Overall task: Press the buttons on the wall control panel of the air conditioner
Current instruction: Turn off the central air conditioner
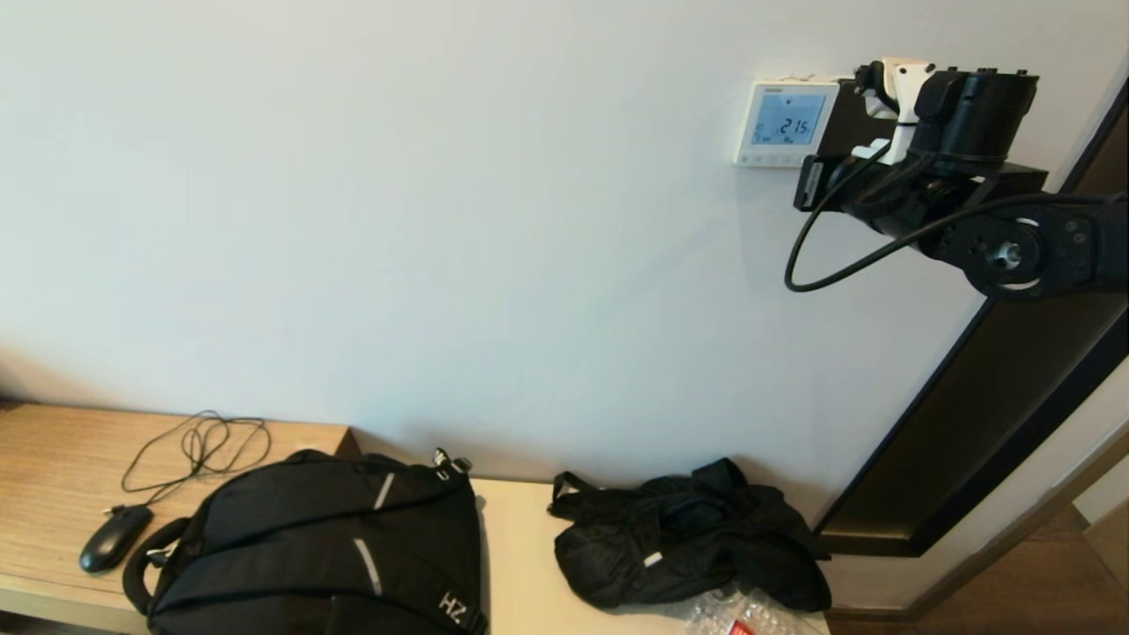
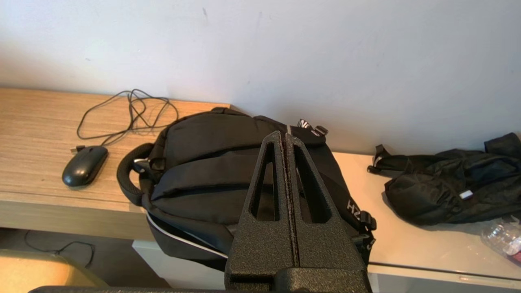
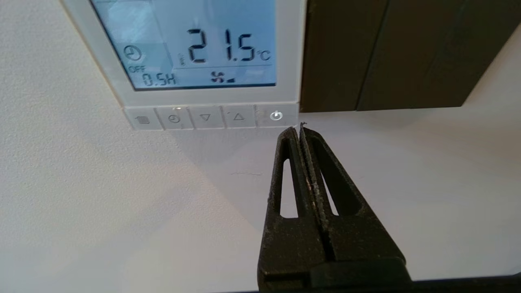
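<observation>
Bright even daylight, soft shadows on wall (image 1: 441,220), sharp focus

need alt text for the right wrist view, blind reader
The right gripper, shut, points at the wall just below the power button, the end one in the row of buttons along the lower edge of the white control panel. Its lit blue screen reads 21.5 °C, and a dark plate adjoins the panel.
</observation>
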